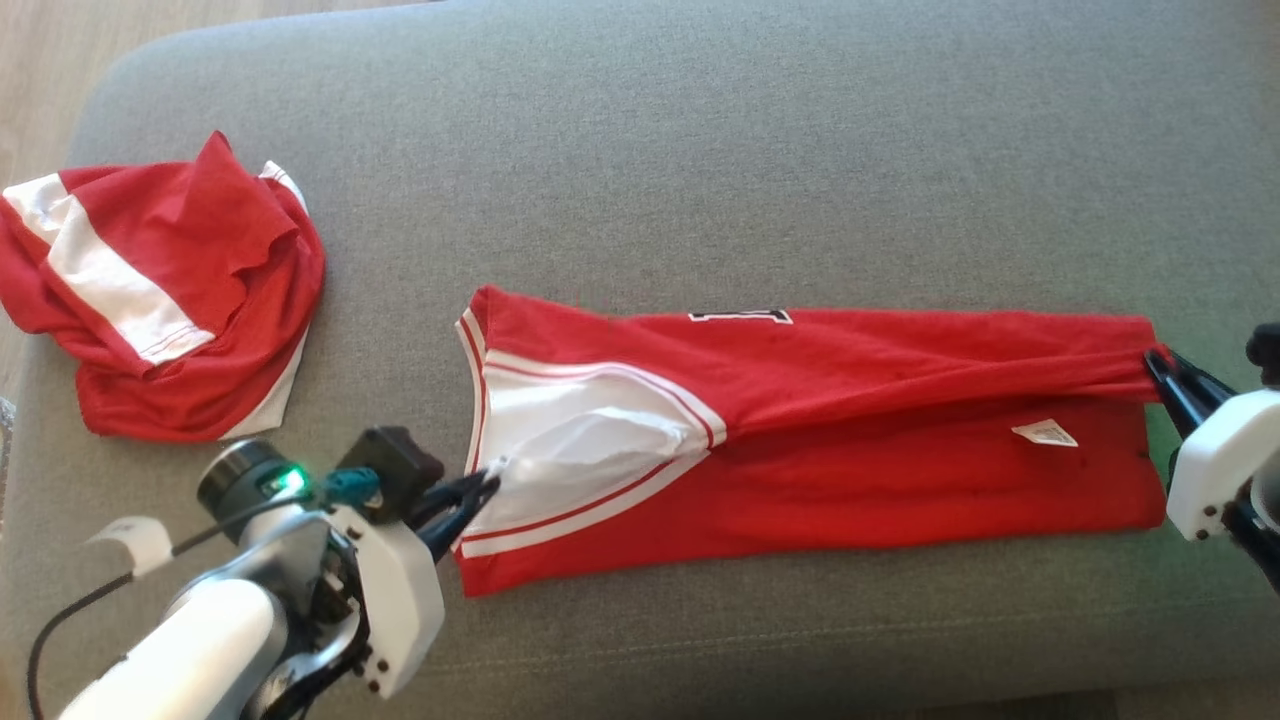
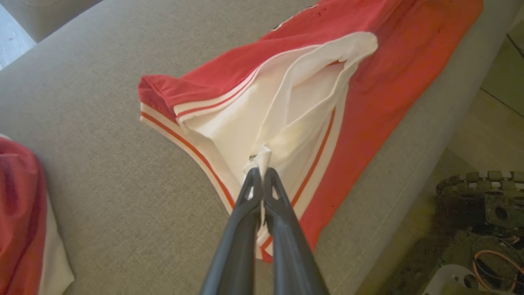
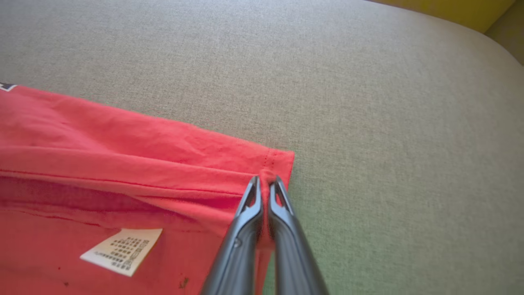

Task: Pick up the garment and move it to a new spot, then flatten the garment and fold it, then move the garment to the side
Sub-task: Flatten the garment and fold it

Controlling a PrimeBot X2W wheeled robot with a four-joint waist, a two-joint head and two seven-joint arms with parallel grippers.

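head view: crumpled shirt (image 1: 160,290) left of garment (image 1: 850,480); right wrist view: label (image 3: 121,250) print.

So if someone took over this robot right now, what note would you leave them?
Left jaws: shut, pinching the garment by its white armhole edge.
Right jaws: shut on the red hem corner at the opposite end.
Position: the garment lies stretched long on the grey cushion; a second red garment lies crumpled at the robot's left.
Done: moved, laid out, one lengthwise fold apparently in.
Left: finish folding, then move it aside.
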